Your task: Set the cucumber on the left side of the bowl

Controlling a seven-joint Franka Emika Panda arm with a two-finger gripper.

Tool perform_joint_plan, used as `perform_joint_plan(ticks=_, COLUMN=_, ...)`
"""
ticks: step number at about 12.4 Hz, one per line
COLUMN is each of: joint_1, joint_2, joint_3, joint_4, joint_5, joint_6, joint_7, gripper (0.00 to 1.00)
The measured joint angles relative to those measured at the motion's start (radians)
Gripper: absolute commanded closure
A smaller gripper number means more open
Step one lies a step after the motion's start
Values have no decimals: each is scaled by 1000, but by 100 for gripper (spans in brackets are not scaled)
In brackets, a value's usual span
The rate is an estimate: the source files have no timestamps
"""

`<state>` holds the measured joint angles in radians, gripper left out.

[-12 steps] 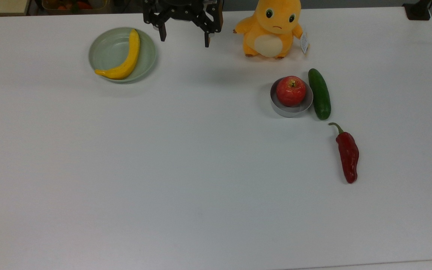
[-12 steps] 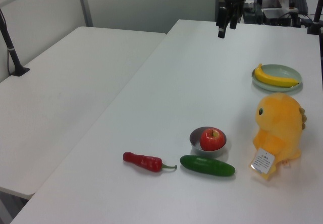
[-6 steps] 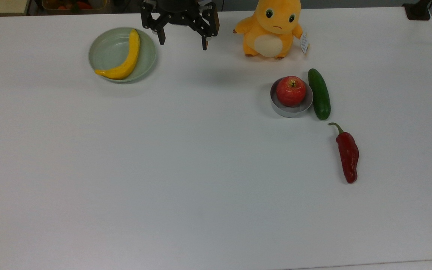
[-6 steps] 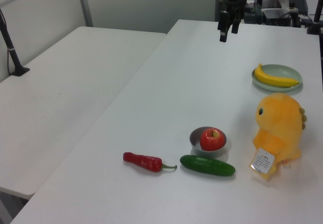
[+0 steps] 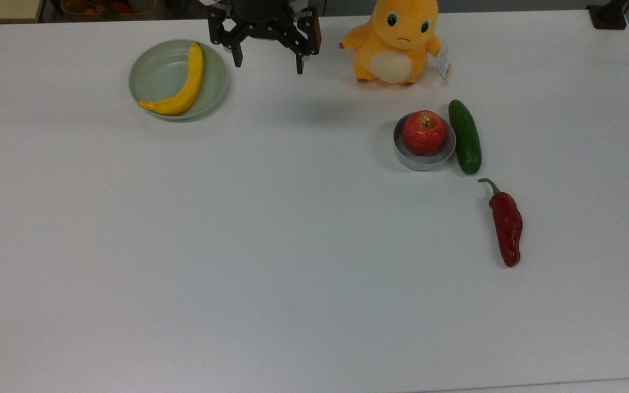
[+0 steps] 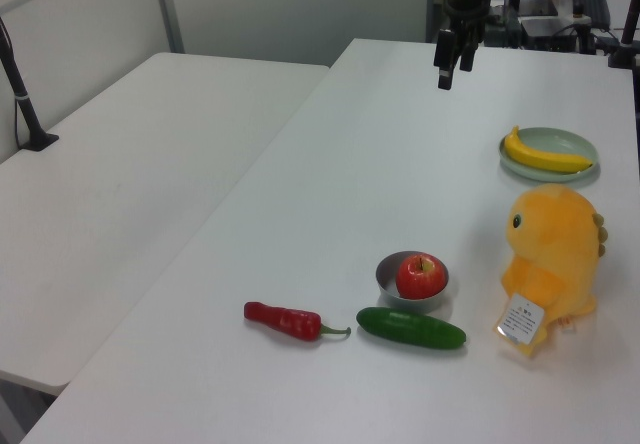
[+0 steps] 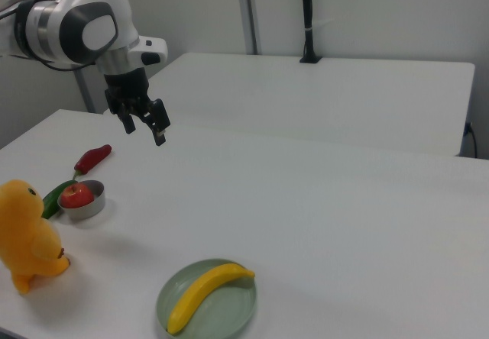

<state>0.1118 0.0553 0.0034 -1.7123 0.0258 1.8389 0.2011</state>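
The dark green cucumber (image 5: 464, 136) lies flat on the table against the top view's right side of the small silver bowl (image 5: 423, 161), which holds a red apple (image 5: 423, 132). In the left view the cucumber (image 6: 410, 328) lies in front of the bowl (image 6: 385, 274); in the right view the cucumber (image 7: 53, 198) peeks out behind the bowl (image 7: 92, 208). My gripper (image 5: 268, 63) hangs open and empty above the table's far edge, well away from both, between the green dish and the plush toy. It also appears in the side views (image 6: 450, 72) (image 7: 145, 133).
A wrinkled red chili (image 5: 506, 226) lies just below the cucumber in the top view. An orange plush toy (image 5: 396, 41) stands above the bowl. A pale green dish (image 5: 150, 82) with a banana (image 5: 181, 87) sits at the upper left. A second table (image 6: 120, 184) adjoins.
The gripper has shifted a little over the far edge of the table and stays open. The cucumber, bowl and other objects have not moved.
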Motion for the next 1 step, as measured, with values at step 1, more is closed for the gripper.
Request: perform_joint_plan(ticks=1, joint_1=0, joint_2=0, joint_3=2, joint_4=-1, joint_5=-2, joint_6=0, joint_7=0, gripper=0)
